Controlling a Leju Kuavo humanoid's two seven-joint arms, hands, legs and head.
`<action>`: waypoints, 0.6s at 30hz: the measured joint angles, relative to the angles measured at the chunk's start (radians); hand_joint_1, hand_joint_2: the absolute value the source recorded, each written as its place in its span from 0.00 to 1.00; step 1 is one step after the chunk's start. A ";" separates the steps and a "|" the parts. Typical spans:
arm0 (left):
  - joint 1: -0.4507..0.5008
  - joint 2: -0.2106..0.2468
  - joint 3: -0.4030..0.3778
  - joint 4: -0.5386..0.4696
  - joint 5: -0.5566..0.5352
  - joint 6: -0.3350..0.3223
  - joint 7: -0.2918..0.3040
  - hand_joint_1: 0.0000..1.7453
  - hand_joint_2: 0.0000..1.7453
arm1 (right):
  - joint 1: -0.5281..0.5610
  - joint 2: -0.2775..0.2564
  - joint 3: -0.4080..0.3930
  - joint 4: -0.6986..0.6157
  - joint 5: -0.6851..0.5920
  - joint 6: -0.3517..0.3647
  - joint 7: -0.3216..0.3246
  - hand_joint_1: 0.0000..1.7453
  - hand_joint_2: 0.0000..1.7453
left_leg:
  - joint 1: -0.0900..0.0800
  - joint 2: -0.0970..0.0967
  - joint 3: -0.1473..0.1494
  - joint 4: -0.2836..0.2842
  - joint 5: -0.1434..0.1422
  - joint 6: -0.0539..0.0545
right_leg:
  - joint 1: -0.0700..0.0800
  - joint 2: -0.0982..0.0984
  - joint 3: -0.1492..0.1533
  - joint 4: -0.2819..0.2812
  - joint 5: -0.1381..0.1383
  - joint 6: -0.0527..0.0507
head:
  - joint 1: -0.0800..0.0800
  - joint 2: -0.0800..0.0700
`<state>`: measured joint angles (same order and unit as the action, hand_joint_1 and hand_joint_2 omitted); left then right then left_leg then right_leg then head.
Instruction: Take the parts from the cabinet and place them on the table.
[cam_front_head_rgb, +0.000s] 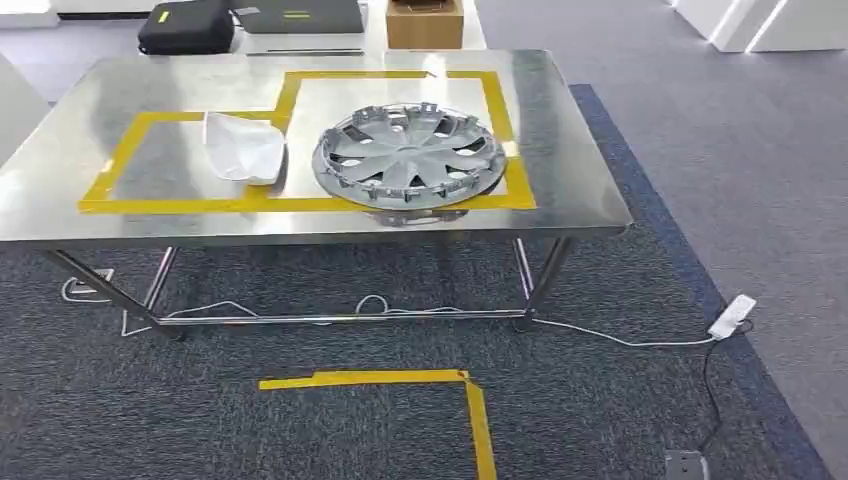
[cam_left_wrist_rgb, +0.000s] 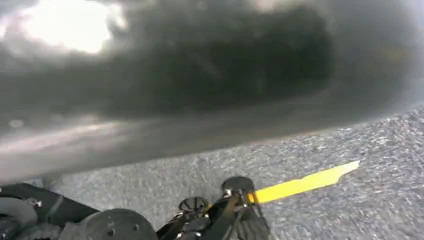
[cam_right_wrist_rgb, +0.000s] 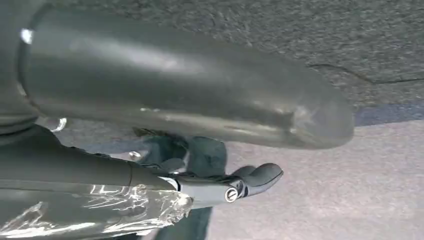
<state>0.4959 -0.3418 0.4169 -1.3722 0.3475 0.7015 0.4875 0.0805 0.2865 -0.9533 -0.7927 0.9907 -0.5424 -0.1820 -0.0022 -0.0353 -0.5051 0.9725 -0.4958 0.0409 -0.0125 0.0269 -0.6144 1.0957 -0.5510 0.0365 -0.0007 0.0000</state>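
A grey wheel cover (cam_front_head_rgb: 408, 155) lies flat on the steel table (cam_front_head_rgb: 580, 200), inside the yellow tape outline. Left of it, apart from it, rests a white moulded part (cam_front_head_rgb: 243, 146). My right hand (cam_right_wrist_rgb: 215, 150) hangs over the carpet: its thick grey thumb (cam_right_wrist_rgb: 190, 80) and dark fingers (cam_right_wrist_rgb: 252, 178) are stretched out and apart, with nothing between them. Crinkled clear film (cam_right_wrist_rgb: 110, 210) shows beside the fingers. My left hand (cam_left_wrist_rgb: 190, 75) is a large blurred grey shape close to the lens, above the carpet; how its fingers lie is not legible.
Yellow tape (cam_front_head_rgb: 400, 380) marks the carpet before the table. A white power strip (cam_front_head_rgb: 732, 316) and its cables trail at the right. A cardboard box (cam_front_head_rgb: 425, 22) and a black case (cam_front_head_rgb: 186, 25) sit beyond the table.
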 joint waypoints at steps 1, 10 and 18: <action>0.002 0.000 0.001 0.002 0.001 0.000 0.000 0.00 0.00 | -0.006 0.000 0.000 0.003 0.001 0.003 0.000 0.00 0.00 | -0.003 0.013 -0.004 0.000 0.002 0.002 | 0.000 -0.014 -0.041 0.095 -0.049 0.005 | 0.002 0.000; -0.003 0.000 0.009 0.009 0.003 0.000 0.005 0.00 0.00 | -0.011 0.000 -0.008 0.017 0.028 0.009 0.001 0.00 0.00 | -0.012 0.050 -0.012 0.007 0.008 -0.014 | 0.007 -0.026 0.117 -0.124 0.031 -0.010 | 0.000 0.000; -0.005 0.000 0.019 0.010 -0.037 0.000 0.024 0.00 0.00 | -0.014 0.000 -0.018 0.033 0.087 0.021 0.017 0.00 0.00 | -0.008 0.048 -0.013 0.006 0.012 -0.008 | 0.014 -0.029 0.115 -0.123 0.034 -0.016 | -0.003 0.000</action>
<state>0.4912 -0.3414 0.4364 -1.3619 0.3101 0.7015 0.5116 0.0669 0.2861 -0.9716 -0.7595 1.0773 -0.5218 -0.1648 -0.0097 0.0124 -0.5178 0.9789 -0.4836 0.0328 0.0012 -0.0020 -0.4991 0.9723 -0.5173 0.0204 -0.0034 0.0000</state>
